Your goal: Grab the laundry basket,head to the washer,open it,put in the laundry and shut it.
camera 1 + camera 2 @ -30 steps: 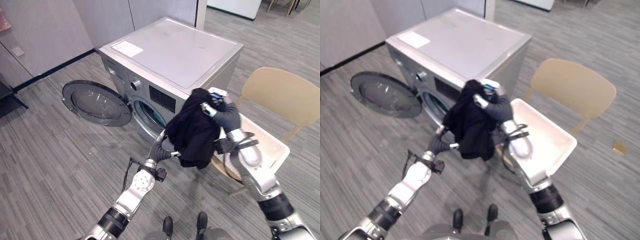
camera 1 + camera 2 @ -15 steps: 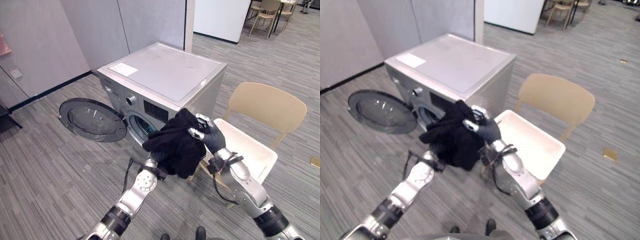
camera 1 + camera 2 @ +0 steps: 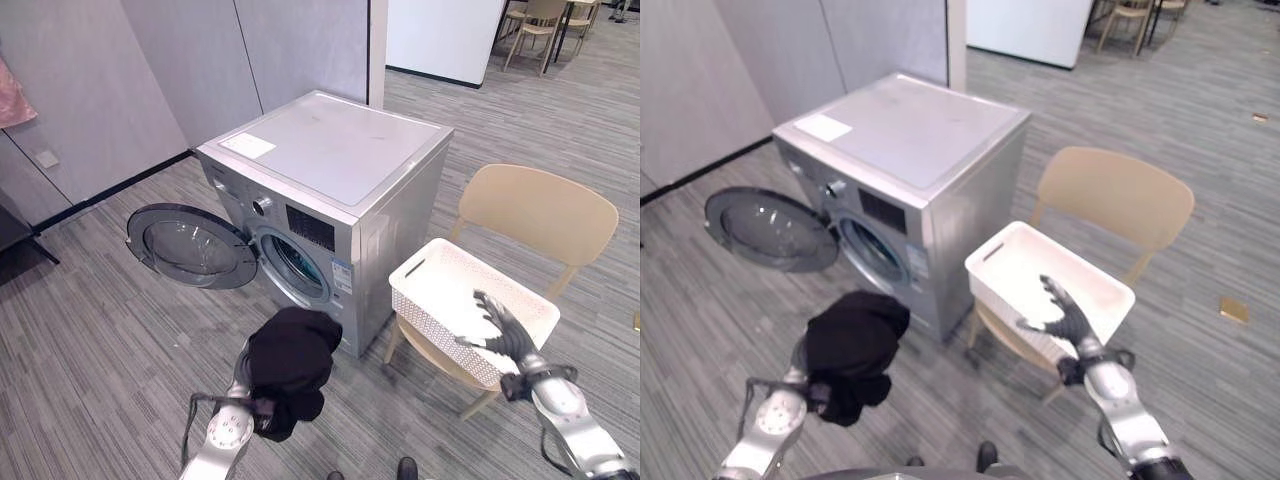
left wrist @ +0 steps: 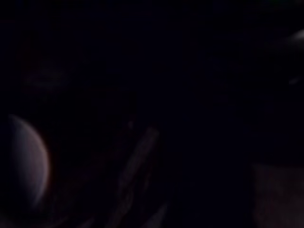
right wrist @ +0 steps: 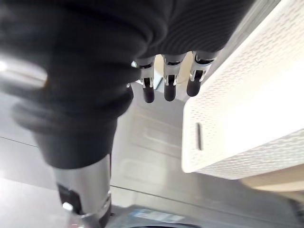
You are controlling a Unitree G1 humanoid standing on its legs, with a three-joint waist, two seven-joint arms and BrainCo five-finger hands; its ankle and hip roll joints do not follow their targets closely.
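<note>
The right hand [image 3: 505, 335] has let go of the black garment [image 3: 290, 362] and hangs spread-fingered over the white basket [image 3: 430, 290]. The garment now drapes the left hand, grip indiscernible, before the washer [image 3: 330, 190].

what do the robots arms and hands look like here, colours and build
The right hand has a dark ribbed cover over its back and wrist, with silver fingers ending in dark rounded tips, seen close in the right wrist view. Behind it the forearm is smooth silver-grey. The left hand lies under the black garment; its silver-grey arm shows a round joint housing.
</note>
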